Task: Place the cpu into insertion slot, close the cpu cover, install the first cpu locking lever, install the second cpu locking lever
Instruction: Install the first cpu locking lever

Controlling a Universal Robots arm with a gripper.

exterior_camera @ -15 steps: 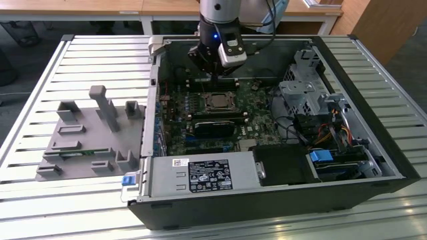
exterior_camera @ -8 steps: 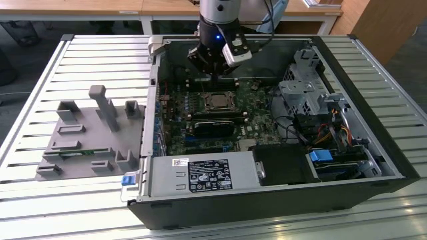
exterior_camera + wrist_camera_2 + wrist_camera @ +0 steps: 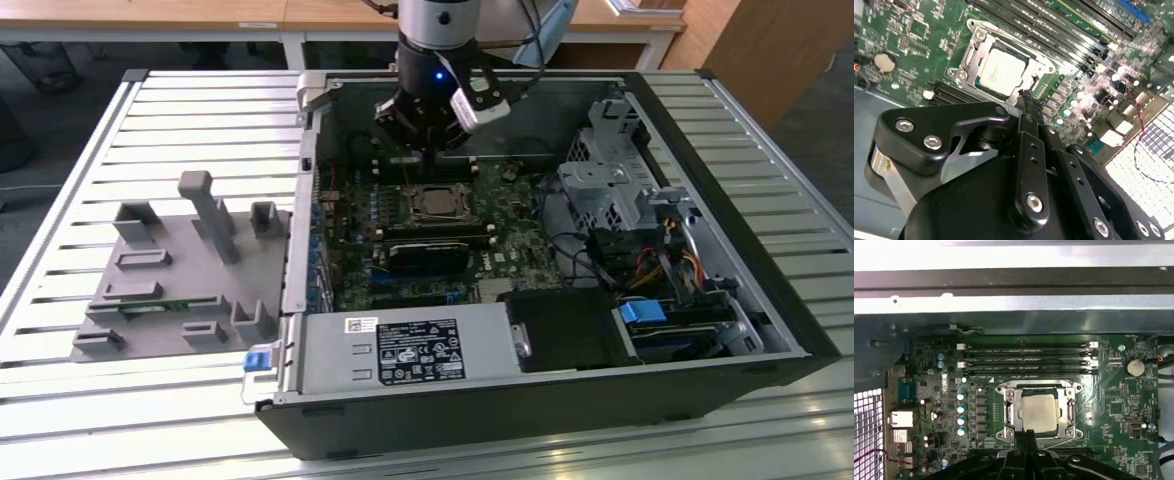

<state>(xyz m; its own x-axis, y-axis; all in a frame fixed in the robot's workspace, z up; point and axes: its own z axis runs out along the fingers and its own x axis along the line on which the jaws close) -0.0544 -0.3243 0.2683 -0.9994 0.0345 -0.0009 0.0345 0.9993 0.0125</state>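
Note:
The cpu (image 3: 434, 203) (image 3: 1000, 67) (image 3: 1038, 412) lies flat in the insertion slot (image 3: 435, 205) on the green board, silvery face up. The cpu cover (image 3: 973, 54) (image 3: 1010, 410), a silver frame, lies down around the chip's edges. My gripper (image 3: 423, 148) (image 3: 1026, 94) (image 3: 1027, 434) hangs above the board just behind the socket in the exterior view. Its black fingers are shut together with nothing between them. In both wrist views the fingertips point at the socket's edge without touching the chip.
Long black memory slots (image 3: 1024, 360) run beside the socket. The open case (image 3: 747, 250) holds a power supply (image 3: 400, 350), a drive cage (image 3: 607, 190) and cables (image 3: 654, 265). A grey parts fixture (image 3: 174, 270) sits on the slatted table at the exterior view's left.

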